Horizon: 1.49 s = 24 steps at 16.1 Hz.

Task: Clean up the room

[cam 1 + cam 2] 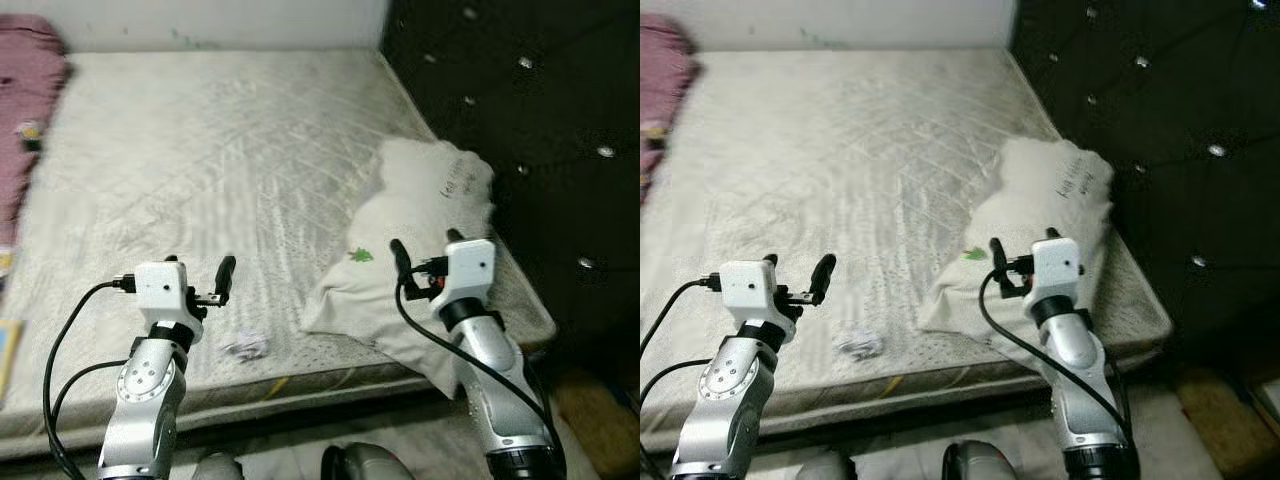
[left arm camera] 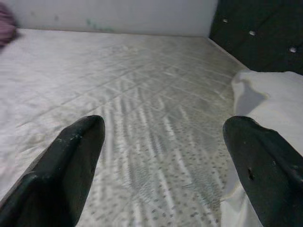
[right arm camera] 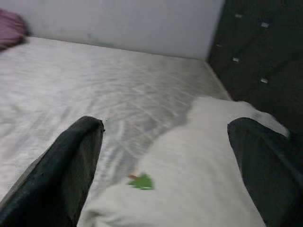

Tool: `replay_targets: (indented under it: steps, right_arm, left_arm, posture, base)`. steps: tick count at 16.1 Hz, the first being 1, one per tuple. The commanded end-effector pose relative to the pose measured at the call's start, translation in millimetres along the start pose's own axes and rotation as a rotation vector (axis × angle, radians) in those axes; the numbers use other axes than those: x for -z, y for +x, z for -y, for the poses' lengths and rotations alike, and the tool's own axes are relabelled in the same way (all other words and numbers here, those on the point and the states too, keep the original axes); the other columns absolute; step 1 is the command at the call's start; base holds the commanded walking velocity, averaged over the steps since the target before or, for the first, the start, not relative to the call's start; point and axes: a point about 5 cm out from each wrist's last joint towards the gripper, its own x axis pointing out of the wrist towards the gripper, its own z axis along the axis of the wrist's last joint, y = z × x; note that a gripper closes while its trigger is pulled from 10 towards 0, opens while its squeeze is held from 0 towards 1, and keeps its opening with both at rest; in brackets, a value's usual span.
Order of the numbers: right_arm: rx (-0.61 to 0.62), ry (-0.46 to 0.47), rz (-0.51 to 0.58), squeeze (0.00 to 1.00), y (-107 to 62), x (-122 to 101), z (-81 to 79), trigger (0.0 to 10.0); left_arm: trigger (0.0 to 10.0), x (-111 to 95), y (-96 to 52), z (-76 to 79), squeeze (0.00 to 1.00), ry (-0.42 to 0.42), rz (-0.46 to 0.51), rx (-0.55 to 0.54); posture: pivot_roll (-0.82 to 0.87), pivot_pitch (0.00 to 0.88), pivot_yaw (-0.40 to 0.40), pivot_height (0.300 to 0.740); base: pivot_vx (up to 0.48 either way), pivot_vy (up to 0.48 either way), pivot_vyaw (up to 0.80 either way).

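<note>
Right, both arms are up over the near edge of the bed, and the left gripper (image 1: 200, 277) has its jaws spread wide with nothing between them, just bare quilted mattress (image 2: 142, 104) ahead of the two black fingers (image 2: 71, 165). Over on the other side the right gripper (image 1: 425, 250) is just as wide open and holding nothing, its fingers (image 3: 66, 170) straddling the view of a white pillow (image 1: 420, 220) that lies directly beneath and ahead of it, at the corner of the bed beside the dark tufted headboard (image 1: 530, 120). The pillow carries a small green leaf-shaped print (image 3: 141, 181) close in front of the right jaws, and dark writing (image 1: 460, 185) on its far end, too small and blurred to read. Just beyond and slightly to the right of the left jaws, between the two grippers, a small crumpled scrap of white paper (image 1: 245, 346) sits on the mattress near the bed's front edge, untouched. Well away past the left jaws, at the far left of the bed, a pink blanket (image 1: 25, 90) is bunched against the white wall (image 3: 123, 23).
</note>
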Motion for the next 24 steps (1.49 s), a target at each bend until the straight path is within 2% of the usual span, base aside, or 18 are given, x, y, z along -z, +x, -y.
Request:
replay_targets:
  steps: [1, 6, 9, 11, 13, 14, 15, 17, 18, 19, 24]
  right_arm:
    - [-0.001, 0.002, 0.004, 0.00, -0.2, -2, 0.9, 10.0]
    - [0.013, 0.011, 0.008, 0.00, -1.8, -2, 2.9, 10.0]
    - [0.039, 0.034, 0.003, 0.00, -0.1, -2, 8.5, 10.0]
    - [0.054, 0.036, -0.016, 0.00, 1.2, 1, 10.2, 10.0]
    - [0.058, 0.008, -0.036, 0.00, 3.3, 2, 6.8, 10.0]
    - [0.074, 0.009, -0.037, 0.00, 4.8, 2, 6.7, 10.0]
    - [0.054, 0.061, -0.029, 0.00, 5.7, 1, 5.1, 10.0]
    - [0.084, 0.083, 0.002, 0.00, 6.5, -4, 6.1, 10.0]
    - [0.093, 0.070, 0.006, 0.00, 6.5, -4, 6.5, 10.0]
    - [0.089, 0.013, 0.012, 0.00, 7.5, -6, 6.0, 10.0]
    - [0.110, 0.005, 0.011, 0.00, 6.2, -8, 10.8, 10.0]
  left_arm:
    - [10.0, 3, -2.1, -3.4, 0.00, -0.002, -0.023, -0.007]
    - [10.0, 2, -1.9, -2.8, 0.00, -0.020, -0.016, 0.006]
    - [10.0, 2, -3.7, -15.2, 0.00, -0.018, -0.013, -0.035]
    - [10.0, -1, -2.3, -21.7, 0.00, 0.072, 0.001, -0.051]
    - [10.0, -2, 1.1, -29.8, 0.00, 0.122, -0.018, -0.127]
    - [10.0, -2, 2.9, -32.9, 0.00, 0.118, -0.033, -0.134]
    - [10.0, -3, 4.4, -33.3, 0.00, 0.044, -0.026, -0.083]
    - [10.0, -7, 4.3, -26.6, 0.00, 0.056, -0.002, -0.040]
    - [10.0, -7, 3.9, -25.6, 0.00, 0.051, -0.003, -0.042]
    - [10.0, -5, 1.7, -20.4, 0.00, 0.049, -0.009, -0.036]
    - [10.0, 1, -5.8, -8.7, 0.00, 0.003, -0.018, -0.004]
  posture:
    - [0.04, 0.111, -0.074, 0.740]
    - [0.04, 0.116, -0.078, 0.740]
    - [0.04, 0.118, -0.077, 0.740]
    - [0.04, 0.114, -0.077, 0.740]
    - [0.04, 0.110, -0.078, 0.740]
    - [0.04, 0.110, -0.078, 0.740]
    - [0.04, 0.110, -0.078, 0.740]
    - [0.05, 0.112, -0.084, 0.740]
    - [0.05, 0.106, -0.081, 0.740]
    - [0.04, 0.125, -0.073, 0.740]
    - [0.03, 0.122, -0.066, 0.740]
  base:
    - [0.000, 0.480, 0.00]
    - [0.000, 0.480, 0.00]
    - [0.000, 0.480, 0.00]
    - [0.000, 0.000, 0.00]
    - [0.000, 0.000, 0.00]
    - [0.000, 0.000, 0.00]
    - [0.000, 0.000, 0.00]
    - [0.000, 0.000, 0.00]
    - [0.000, 0.000, 0.00]
    - [0.000, 0.000, 0.00]
    - [0.000, 0.000, 0.00]
